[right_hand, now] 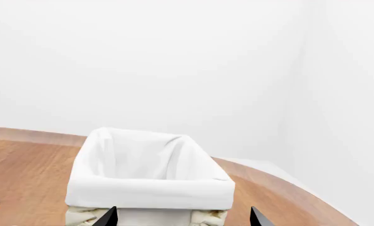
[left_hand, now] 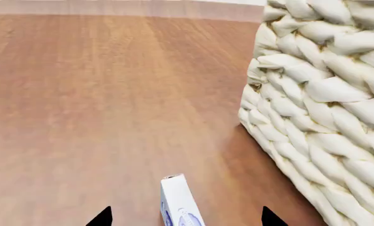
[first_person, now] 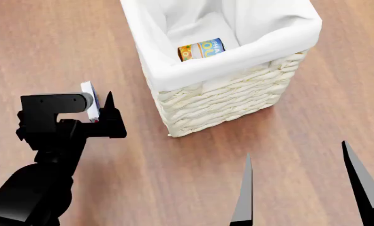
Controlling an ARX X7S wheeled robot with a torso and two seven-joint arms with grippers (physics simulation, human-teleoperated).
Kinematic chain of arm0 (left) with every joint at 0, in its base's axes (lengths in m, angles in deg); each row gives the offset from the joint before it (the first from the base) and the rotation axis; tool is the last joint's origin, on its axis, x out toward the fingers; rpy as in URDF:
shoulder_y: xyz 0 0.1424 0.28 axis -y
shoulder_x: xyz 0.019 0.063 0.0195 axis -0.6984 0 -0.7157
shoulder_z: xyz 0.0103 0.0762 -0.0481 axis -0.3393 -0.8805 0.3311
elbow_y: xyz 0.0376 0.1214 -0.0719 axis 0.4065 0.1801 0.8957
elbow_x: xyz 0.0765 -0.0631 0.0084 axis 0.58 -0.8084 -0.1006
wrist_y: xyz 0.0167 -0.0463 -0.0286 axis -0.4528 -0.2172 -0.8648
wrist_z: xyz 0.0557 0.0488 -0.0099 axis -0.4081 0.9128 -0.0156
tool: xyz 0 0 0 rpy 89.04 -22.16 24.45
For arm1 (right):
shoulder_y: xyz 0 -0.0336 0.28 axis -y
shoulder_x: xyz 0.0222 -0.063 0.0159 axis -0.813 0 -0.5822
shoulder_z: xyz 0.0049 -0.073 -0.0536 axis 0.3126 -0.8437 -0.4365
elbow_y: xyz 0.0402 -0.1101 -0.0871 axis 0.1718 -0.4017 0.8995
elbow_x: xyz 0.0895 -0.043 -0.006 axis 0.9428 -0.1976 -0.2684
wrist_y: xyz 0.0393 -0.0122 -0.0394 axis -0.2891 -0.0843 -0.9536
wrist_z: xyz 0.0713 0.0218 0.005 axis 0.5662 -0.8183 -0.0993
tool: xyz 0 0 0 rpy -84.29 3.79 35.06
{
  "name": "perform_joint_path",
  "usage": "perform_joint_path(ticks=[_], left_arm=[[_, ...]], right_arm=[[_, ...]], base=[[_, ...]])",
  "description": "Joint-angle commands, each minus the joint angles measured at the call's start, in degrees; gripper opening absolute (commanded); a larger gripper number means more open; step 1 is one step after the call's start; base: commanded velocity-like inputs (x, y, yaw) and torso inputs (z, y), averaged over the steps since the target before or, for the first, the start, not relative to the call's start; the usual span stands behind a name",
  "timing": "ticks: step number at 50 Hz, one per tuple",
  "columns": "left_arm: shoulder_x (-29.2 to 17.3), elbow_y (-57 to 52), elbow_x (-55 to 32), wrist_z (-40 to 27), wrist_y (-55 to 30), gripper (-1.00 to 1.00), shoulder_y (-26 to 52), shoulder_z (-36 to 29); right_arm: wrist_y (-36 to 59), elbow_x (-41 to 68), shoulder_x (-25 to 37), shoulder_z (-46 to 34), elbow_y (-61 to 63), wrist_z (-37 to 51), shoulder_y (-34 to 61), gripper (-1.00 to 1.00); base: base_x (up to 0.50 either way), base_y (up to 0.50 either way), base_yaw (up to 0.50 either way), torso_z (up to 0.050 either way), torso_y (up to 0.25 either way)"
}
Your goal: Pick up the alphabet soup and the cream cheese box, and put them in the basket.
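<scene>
Nearest, right gripper [first_person: 300, 188] spread and empty; left gripper [first_person: 99, 110] open and empty above cream cheese box [first_person: 89, 100] beside basket [first_person: 237, 101], alphabet soup [first_person: 201, 49] already inside; advise lifting box clear of cloth rim, centring over liner, then releasing.

Cream cheese box [left_hand: 179, 202] beside basket [left_hand: 319, 108]
</scene>
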Motion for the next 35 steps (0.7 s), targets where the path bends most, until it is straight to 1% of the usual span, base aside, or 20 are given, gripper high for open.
perform_joint_path(ticks=[1,4,5,7,8,14,15,21,22,25,26,27,28,30,31,35], left_arm=[[1.0,6.4,0.8,0.6,2.9,1.0,1.0,-0.7],[1.1,7.7,1.0,0.7,3.6,1.0,1.3,-0.9],[1.1,7.8,1.0,0.7,3.6,1.0,1.3,-1.0],[1.1,8.3,1.0,0.7,3.8,1.0,1.4,-1.0],[1.1,8.5,1.0,0.7,3.9,1.0,1.4,-1.1],[1.0,8.8,1.2,0.5,4.2,1.0,1.4,-1.6],[1.0,8.8,1.2,0.5,4.2,1.0,1.4,-1.7],[0.9,8.8,1.1,0.2,4.8,1.0,1.2,-1.8],[0.8,8.6,0.2,0.8,5.2,-1.0,1.0,-1.2],[0.6,7.5,0.1,0.6,4.7,-1.0,0.6,-1.5],[0.5,7.4,-0.1,0.7,4.6,-1.0,0.6,-1.4],[0.5,7.6,0.1,0.2,4.6,-1.0,0.8,-1.4],[0.4,7.0,-0.1,0.1,4.2,-1.0,0.8,-1.4],[0.3,6.7,-0.1,-0.3,4.4,-1.0,1.0,-1.2],[0.1,5.7,0.0,-1.2,4.6,-1.0,0.7,-1.1],[0.0,4.7,-0.4,-0.4,4.6,-1.0,0.2,-1.4]], right_arm=[[1.3,1.2,0.6,0.1,1.1,0.8,0.1,1.0],[-0.4,1.4,0.4,0.1,-0.1,0.9,-0.8,1.0],[1.2,1.6,0.6,0.1,1.0,1.0,-0.1,1.0],[-0.1,1.5,0.6,0.0,0.3,1.2,-0.8,1.0],[1.0,1.8,0.7,0.2,1.1,1.2,-0.4,1.0],[-0.3,1.7,1.0,-0.1,0.6,1.5,-1.1,1.0],[1.2,1.9,1.2,-0.1,1.5,1.6,-0.6,1.0],[-0.6,1.9,1.3,-0.2,0.6,1.9,-1.4,1.0],[-0.6,1.9,1.3,-0.3,0.5,2.0,-1.4,1.0],[-0.8,1.9,1.4,-0.4,0.3,2.2,-1.4,1.0],[1.2,2.2,1.6,-0.4,1.4,2.3,-0.6,1.0],[0.1,2.1,1.5,-0.5,0.8,2.3,-1.1,1.0],[1.5,2.4,1.7,-0.4,1.6,2.4,-0.4,1.0],[-0.2,2.2,1.7,-0.5,0.8,2.4,-1.2,1.0],[1.4,2.5,1.9,-0.4,1.8,2.5,-0.5,1.0],[1.8,2.6,2.0,-0.5,1.7,2.8,-0.4,1.0]], base=[[0.0,0.0,0.0,0.0,0.0],[0.0,0.0,0.0,0.0,0.0],[0.0,0.0,0.0,0.0,0.0],[0.0,0.0,0.0,0.0,0.0],[0.0,0.0,0.0,0.0,0.0],[0.0,0.0,0.0,0.0,0.0],[0.0,0.0,0.0,0.0,0.0],[0.0,0.0,0.0,0.0,0.0],[0.0,0.0,0.0,0.0,0.0],[0.0,0.0,0.0,0.0,0.0],[0.0,0.0,0.0,0.0,0.0],[0.0,0.0,0.0,0.0,0.0],[0.0,0.0,0.0,0.0,0.0],[0.0,0.0,0.0,0.0,0.0],[0.0,0.0,0.0,0.0,0.0],[0.0,0.0,0.0,0.0,0.0]])
